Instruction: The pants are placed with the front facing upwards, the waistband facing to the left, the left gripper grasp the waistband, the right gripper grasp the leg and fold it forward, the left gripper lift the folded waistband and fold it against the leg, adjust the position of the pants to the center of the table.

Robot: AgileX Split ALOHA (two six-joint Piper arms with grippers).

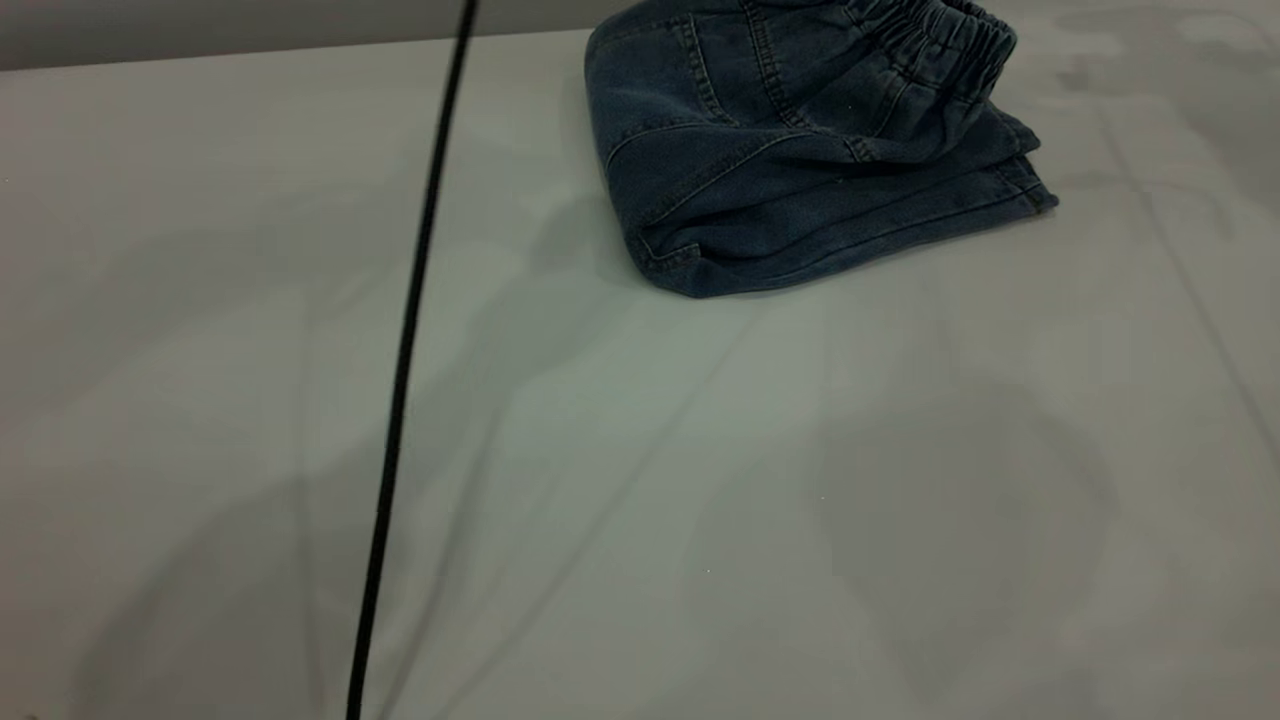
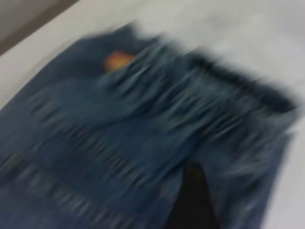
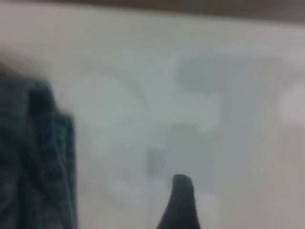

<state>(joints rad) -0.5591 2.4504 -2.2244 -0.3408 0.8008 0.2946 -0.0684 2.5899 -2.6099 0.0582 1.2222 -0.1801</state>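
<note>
The blue denim pants [image 1: 790, 150] lie folded in a thick bundle at the far side of the white table [image 1: 640, 480], right of the middle. The ruched waistband [image 1: 940, 35] rests on top at the bundle's right end, over the stacked leg [image 1: 1010, 175] hems. Neither gripper appears in the exterior view. In the left wrist view the pants [image 2: 133, 138] fill the picture, streaked by motion, and a dark part of the left gripper [image 2: 190, 205] is right over the denim. In the right wrist view the right gripper [image 3: 180, 205] hangs over bare table [image 3: 190, 95], apart from the pants [image 3: 33, 157] at the side.
A thin black cable [image 1: 400, 380] runs across the table from the far edge to the near edge, left of the pants. A small orange patch [image 2: 118, 59] shows on the denim in the left wrist view. The table's far edge [image 1: 250, 50] meets a dark wall.
</note>
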